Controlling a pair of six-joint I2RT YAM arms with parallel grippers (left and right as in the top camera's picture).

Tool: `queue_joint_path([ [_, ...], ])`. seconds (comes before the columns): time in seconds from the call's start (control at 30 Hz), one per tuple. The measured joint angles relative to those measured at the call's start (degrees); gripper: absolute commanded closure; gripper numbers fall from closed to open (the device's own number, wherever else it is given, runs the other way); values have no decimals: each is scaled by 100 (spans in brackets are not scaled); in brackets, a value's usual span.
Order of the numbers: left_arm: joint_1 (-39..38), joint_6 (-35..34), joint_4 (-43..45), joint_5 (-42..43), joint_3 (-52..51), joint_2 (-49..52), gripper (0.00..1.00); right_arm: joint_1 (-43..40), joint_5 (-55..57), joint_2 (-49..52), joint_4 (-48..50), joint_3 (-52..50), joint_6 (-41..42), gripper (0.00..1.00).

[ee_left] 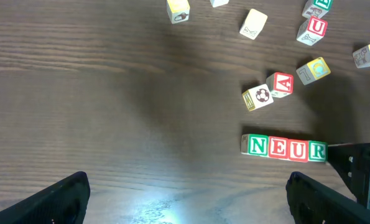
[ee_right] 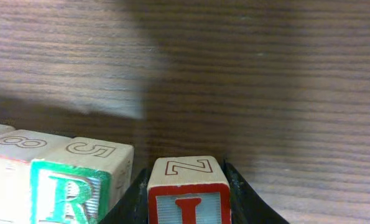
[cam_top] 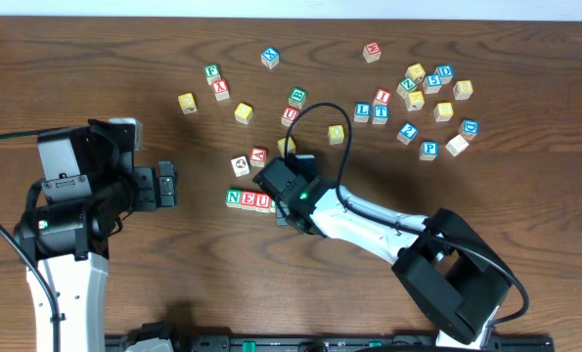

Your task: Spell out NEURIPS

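Four cubes reading N, E, U, R stand in a row on the wooden table; from overhead only N, E, U show, the R being under the right arm. My right gripper is shut on a red-lettered I cube, its black fingers pressed against both sides. That cube sits just right of the green R cube, with a narrow gap between them. My left gripper hovers wide open over bare wood, left of the row, holding nothing. A blue P cube lies far right.
Loose cubes lie just behind the row: a red A, a ball-picture cube and a yellow one. A cluster of several more cubes fills the back right. The right arm's black cable loops above the row.
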Motion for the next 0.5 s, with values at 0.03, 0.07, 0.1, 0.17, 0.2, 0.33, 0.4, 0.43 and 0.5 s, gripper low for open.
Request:
queue_joint_path([
  [0.03,0,0,-2,0,0,0,1,2,0,2,0,0,-2,97],
  [0.07,0,0,0,0,0,0,1,2,0,2,2,0,-2,97],
  [0.1,0,0,0,0,0,0,1,2,-2,2,4,0,-2,96],
  [0.17,0,0,0,0,0,0,1,2,-2,2,4,0,-2,93],
  [0.2,0,0,0,0,0,0,1,2,-2,2,7,0,-2,91],
  [0.33,0,0,0,0,0,0,1,2,7,2,7,0,-2,84],
  [0.4,0,0,0,0,0,0,1,2,24,2,7,0,-2,79],
  [0.43,0,0,0,0,0,0,1,2,35,2,7,0,-2,77],
  [0.5,0,0,0,0,0,0,1,2,37,2,9,-2,4,73],
])
